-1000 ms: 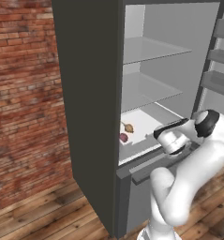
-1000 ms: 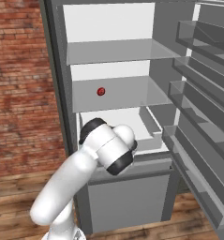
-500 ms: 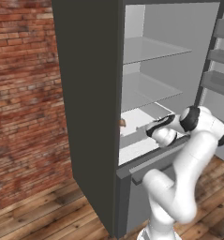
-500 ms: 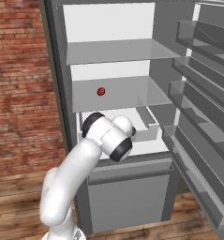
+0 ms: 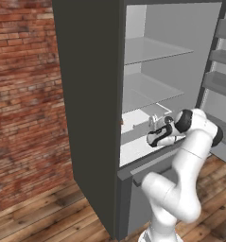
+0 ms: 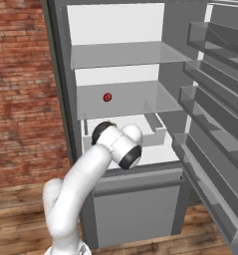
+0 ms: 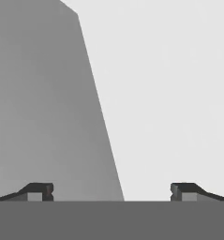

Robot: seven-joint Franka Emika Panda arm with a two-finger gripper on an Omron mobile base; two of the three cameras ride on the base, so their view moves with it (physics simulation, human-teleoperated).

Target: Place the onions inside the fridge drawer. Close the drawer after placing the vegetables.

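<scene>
**Open gripper reaching into the fridge over the drawer**

The jaws are standing wide apart with nothing between them: in the hand view the gripper (image 7: 112, 190) is showing its two dark tips far from each other, facing plain white and grey inner walls. In the left base view the gripper (image 5: 152, 124) is pointing into the fridge (image 5: 91, 94), sitting just above the drawer (image 5: 133, 124), which is pulled out and showing its white inside. The white arm is bending up from the floor and leaning in through the open front. In the right base view the arm's wrist is covering the left part of the drawer (image 6: 155, 133), so the gripper itself is hidden there.

A small red ball (image 6: 107, 97) is lying on the shelf (image 6: 135, 102) right above the drawer. Of the onions only a small brown sliver can be made out, at the left edge of the drawer in the left base view. The door racks (image 6: 215, 149) are hanging open at the right. A brick wall (image 5: 24, 94) is standing left of the fridge, above a wooden floor (image 5: 48, 217).
</scene>
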